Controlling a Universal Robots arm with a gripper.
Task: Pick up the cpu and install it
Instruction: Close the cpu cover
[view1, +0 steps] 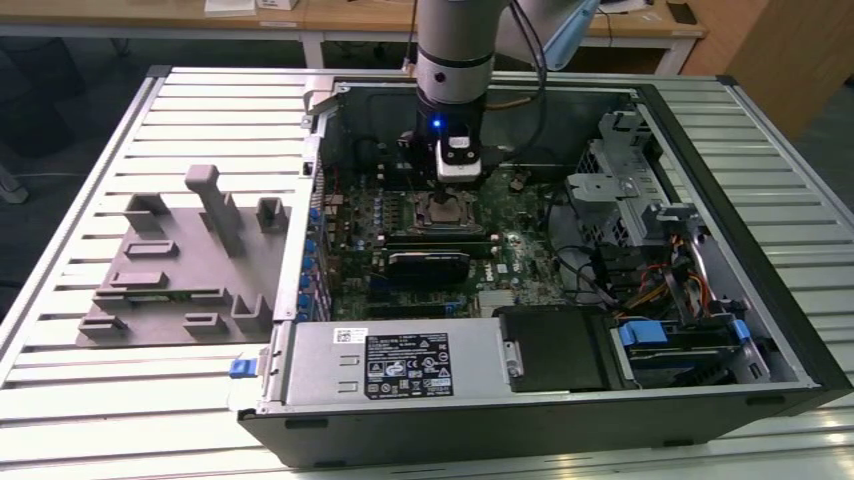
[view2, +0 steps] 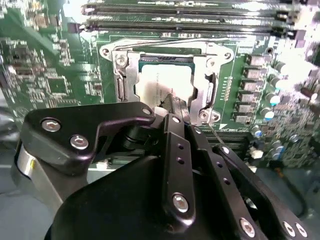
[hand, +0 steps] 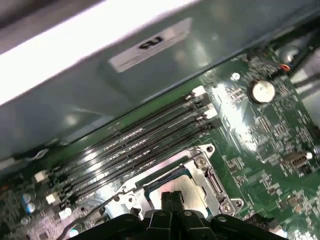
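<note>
Gripper (view2: 172, 102): fingers pinched together with nothing between them, tips right over the chip. Touching or just above it, can't tell.
Cpu (view2: 160, 82): lying flat inside the socket (view2: 125, 75) on the green board (view1: 521, 262), just above the middle of the exterior view.
Progress: pick-up and placing look done to me. Can't tell if the socket's metal frame is latched, so that may be left.
Looks: flat square, silvery-grey top, darker rim along one edge.

cpu (view2: 159, 82) | silvery-grey flat square | lying level inside metal-framed socket (view2: 122, 75) on motherboard (view2: 50, 85)
</note>
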